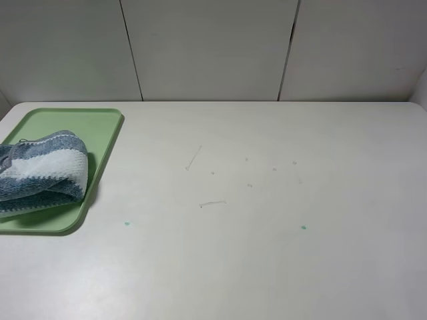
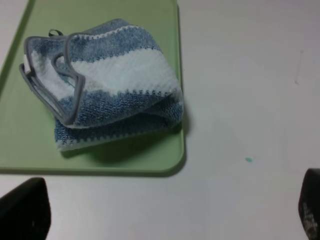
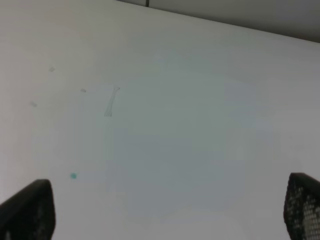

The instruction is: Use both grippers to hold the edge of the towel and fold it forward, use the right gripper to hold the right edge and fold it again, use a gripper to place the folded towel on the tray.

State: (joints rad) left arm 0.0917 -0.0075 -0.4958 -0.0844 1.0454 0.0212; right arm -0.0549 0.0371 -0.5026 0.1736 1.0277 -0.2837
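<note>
Both pincers, left pincer [image 2: 160,215] and right pincer [image 3: 160,215], gape wide, empty; folded towel [image 2: 107,85] rests on the tray [image 2: 160,150]; placing looks done, nothing further needed.

Neither arm shows in the high view. The left gripper [image 2: 165,215] shows only in its own wrist view as two black fingertips [image 2: 25,210] at the frame's lower corners, spread wide with nothing between them. The right gripper [image 3: 165,212] looks the same in its wrist view (dark fingertips [image 3: 27,210] far apart, holding nothing), hanging clear of the surface below.
</note>
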